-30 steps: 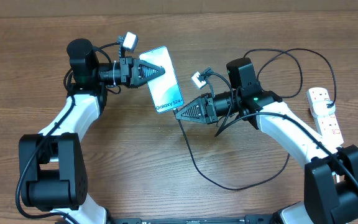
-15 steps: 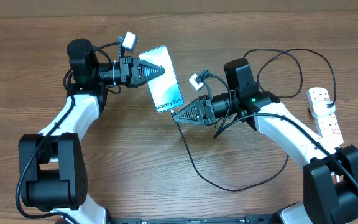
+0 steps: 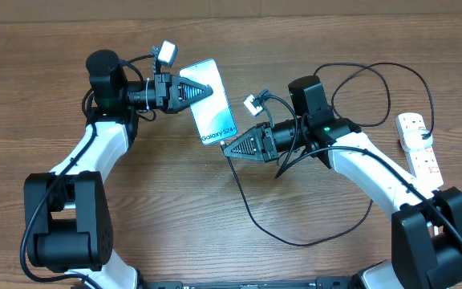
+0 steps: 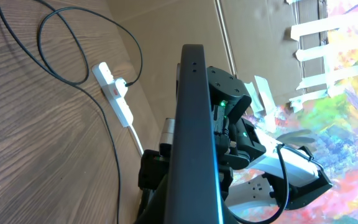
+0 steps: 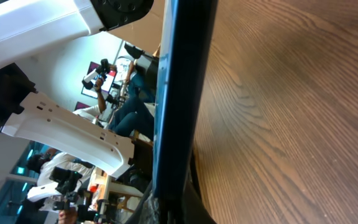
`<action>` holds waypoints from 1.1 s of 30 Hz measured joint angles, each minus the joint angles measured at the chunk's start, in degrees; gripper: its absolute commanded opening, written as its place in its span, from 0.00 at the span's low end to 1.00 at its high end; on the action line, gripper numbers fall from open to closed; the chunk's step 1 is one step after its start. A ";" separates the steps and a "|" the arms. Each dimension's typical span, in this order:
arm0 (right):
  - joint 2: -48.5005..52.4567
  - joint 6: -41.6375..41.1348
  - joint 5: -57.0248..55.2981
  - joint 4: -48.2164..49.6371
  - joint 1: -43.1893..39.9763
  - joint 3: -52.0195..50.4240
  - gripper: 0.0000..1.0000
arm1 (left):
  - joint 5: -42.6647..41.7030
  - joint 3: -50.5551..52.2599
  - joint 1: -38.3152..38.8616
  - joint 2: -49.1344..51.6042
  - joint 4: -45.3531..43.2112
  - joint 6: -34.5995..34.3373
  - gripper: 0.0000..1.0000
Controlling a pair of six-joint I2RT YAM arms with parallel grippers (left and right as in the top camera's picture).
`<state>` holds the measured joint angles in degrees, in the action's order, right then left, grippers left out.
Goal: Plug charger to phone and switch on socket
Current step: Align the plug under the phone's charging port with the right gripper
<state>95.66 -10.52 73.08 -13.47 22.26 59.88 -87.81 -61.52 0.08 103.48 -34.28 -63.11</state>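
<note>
Sliding slightly leftward since a second ago, the right gripper (image 3: pixel 224 149) now has its black pointed tip just beside the lower corner of the slim blue-screened smartphone (image 3: pixel 217 112), at the end printed "Galaxy S24". The left gripper (image 3: pixel 208 91) and the phone have not shifted. Overhead, in the upper middle of the frame, the left gripper's fingers are clamped on the phone's upper left edge, holding it slanted, screen up. The right gripper's fingers are pressed together too. The thin black charger cable (image 3: pixel 251 215) leaves their tip, swings down across the brown wooden table (image 3: pixel 175 217) and loops back toward the right, and its connector tip shows at the fingertips. The white elongated power strip (image 3: pixel 417 144) lies at the far right edge, well apart from both grippers. The left wrist view shows the phone (image 4: pixel 191 124) edge-on, a dark bar rising through the centre, with the power strip (image 4: pixel 114 93) and cable loops in the upper left. The right wrist view shows the phone (image 5: pixel 182 93) as a dark, blue-rimmed bar running from top centre to the bottom edge. Whether connector and port touch cannot be told.
</note>
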 measured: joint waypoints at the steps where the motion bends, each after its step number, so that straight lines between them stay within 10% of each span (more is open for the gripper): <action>1: 0.00 0.04 -0.04 0.26 0.00 0.00 0.04 | 0.00 0.00 0.00 0.00 0.00 0.00 0.04; 33: 0.00 0.02 -0.02 0.92 0.00 0.00 0.04 | 0.17 0.00 0.00 0.00 0.00 0.02 0.04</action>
<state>95.66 -10.50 73.06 -12.56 22.26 59.88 -87.64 -61.52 0.08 103.48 -34.28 -63.09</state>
